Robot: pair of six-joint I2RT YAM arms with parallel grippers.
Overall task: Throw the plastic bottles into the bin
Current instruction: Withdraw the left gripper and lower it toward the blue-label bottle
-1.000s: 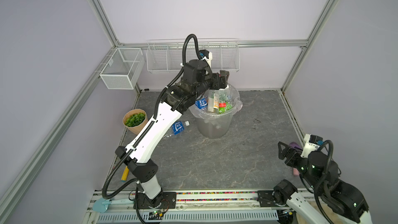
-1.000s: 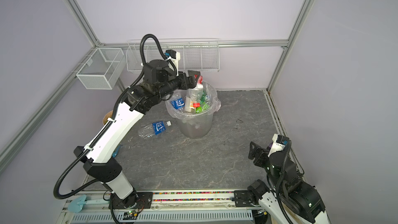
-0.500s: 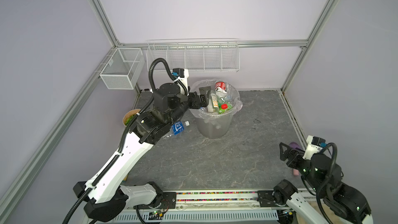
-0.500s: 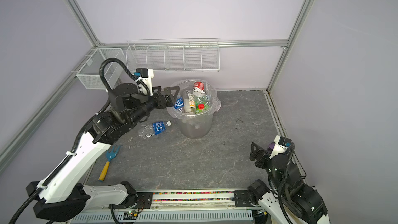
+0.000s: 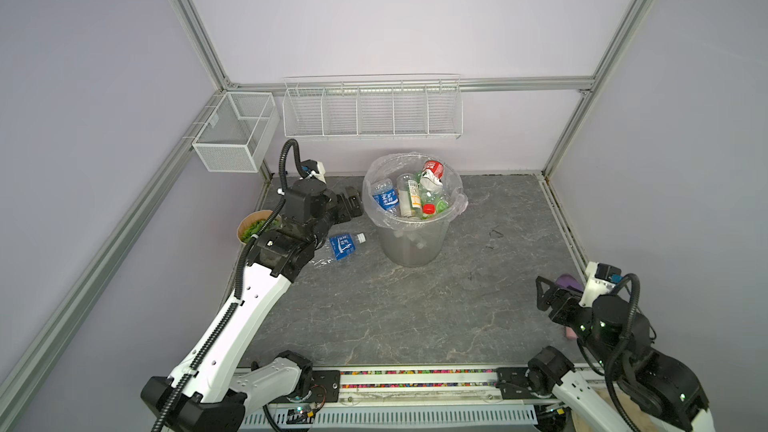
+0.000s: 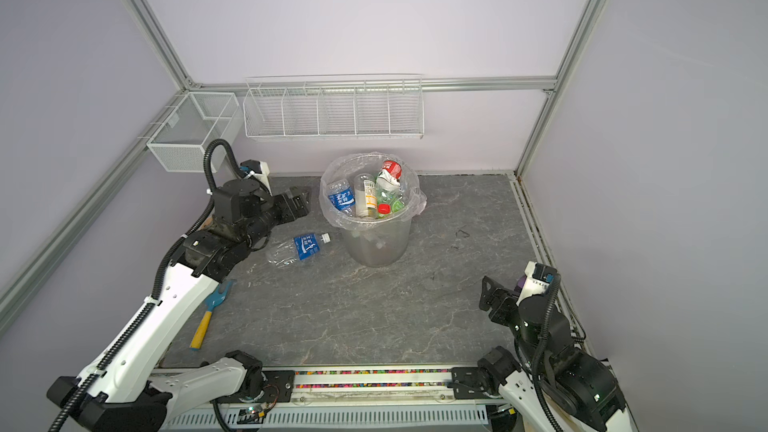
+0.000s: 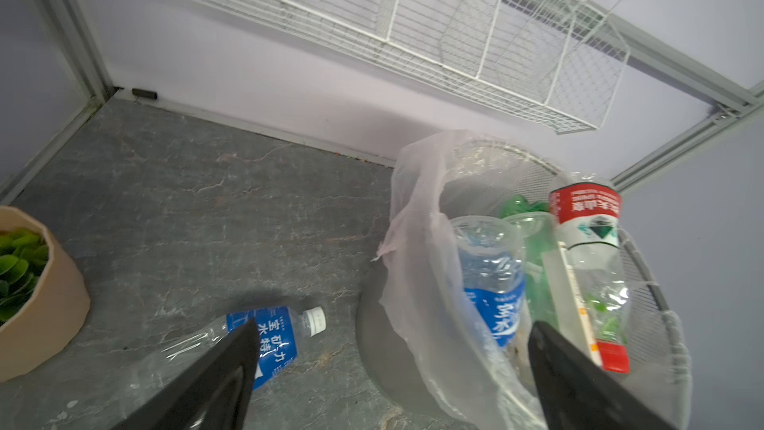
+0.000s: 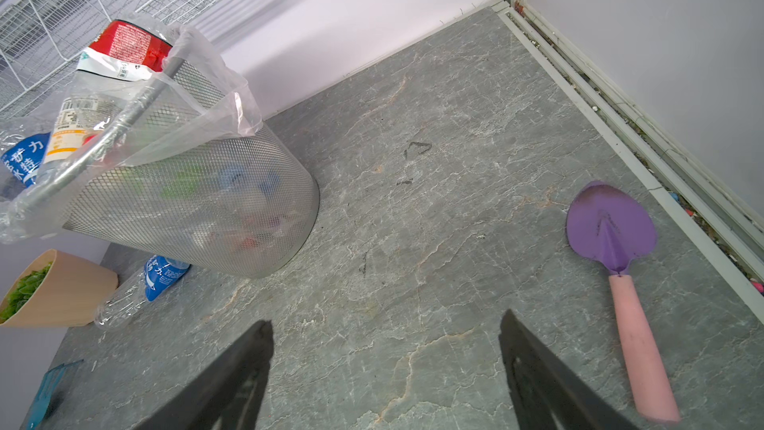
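The bin (image 5: pixel 411 243) stands near the back wall, open bench (image 5: pixel 395 309) before it and to its right; a purple trowel (image 8: pixel 607 225) lies by the right edge. The left fingers (image 7: pixel 223 374), over the bin a second ago, now hang apart left of its rim, empty. The right fingers (image 8: pixel 244 374) are spread. One blue-labelled bottle (image 5: pixel 341 246) lies flat just left of the bin's base, cap toward it; other bottles (image 5: pixel 409 201) fill the bin.
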